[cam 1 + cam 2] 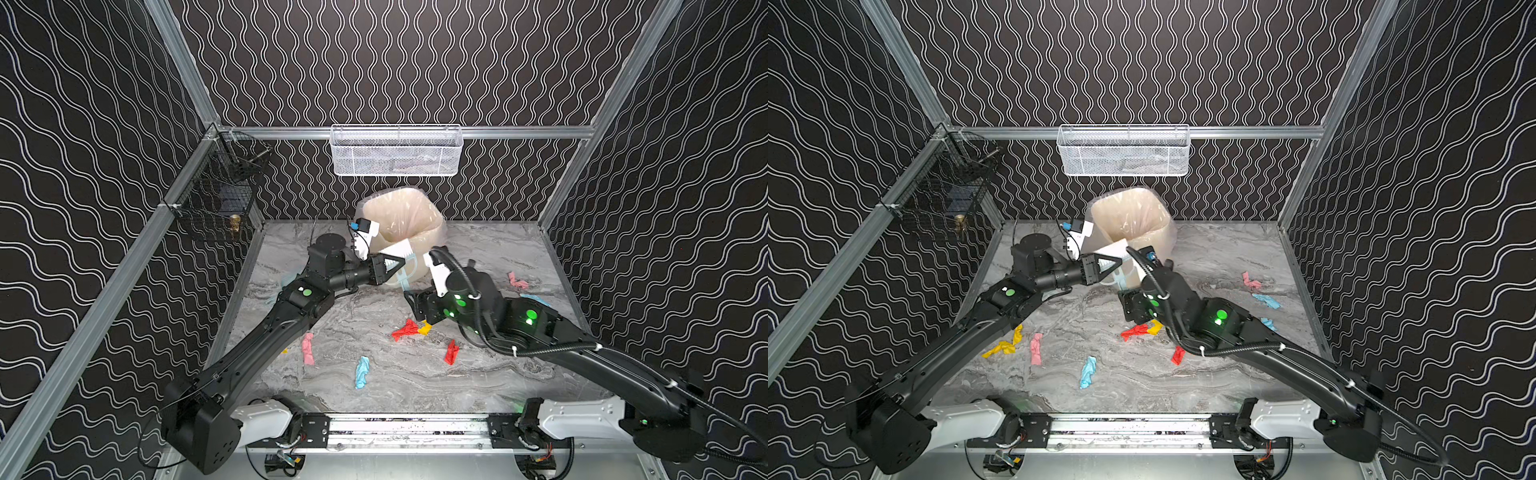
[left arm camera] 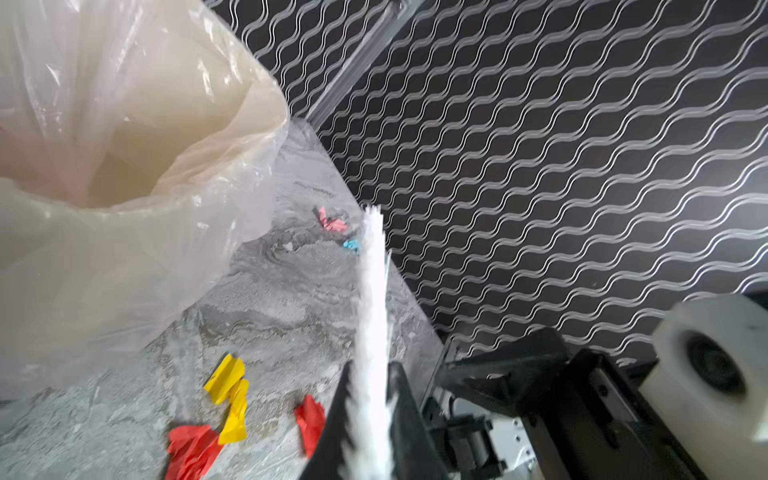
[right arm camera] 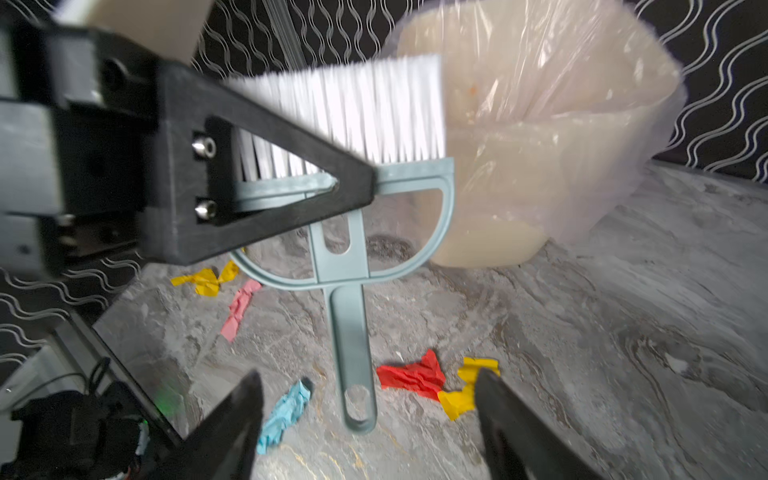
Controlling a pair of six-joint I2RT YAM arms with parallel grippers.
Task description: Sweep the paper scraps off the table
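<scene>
Where the grey-and-white marble-patterned table (image 1: pixel 415 390) begins past the front rail, crumpled paper scraps (image 1: pixel 409 330) lie loose on it. A light blue strip (image 1: pixel 362 372) is nearest, with a pink strip (image 1: pixel 308 348) to its left and a red piece (image 1: pixel 452 352) to its right. A twisted yellow strip (image 1: pixel 1005 345) shows whole in a top view and in the right wrist view, yet in a top view the left arm covers all but a sliver of that strip (image 1: pixel 284 351). Farther in, the right gripper (image 3: pixel 365 415) hangs high above a red scrap touching a yellow scrap (image 1: pixel 424 328). Its black fingers are spread wide and hold nothing. Only the right wrist view shows the looped handle end of a pale blue plastic brush with white bristles (image 3: pixel 345 257) between them, not touching. The left gripper (image 3: pixel 370 183) is clamped tight on the brush head, bristles uppermost and handle hanging toward the table. The left wrist view shows only the bristles edge-on as a blurred white strip, and both top views hide most of the brush. Near the right edge lie a second pink scrap (image 1: pixel 518 281) and a second blue scrap (image 1: pixel 536 299). Just behind the brush stands a beige bin lined with clear plastic (image 1: pixel 434 232). Above it a white mesh basket (image 1: pixel 395 151) hangs on the back rail.
</scene>
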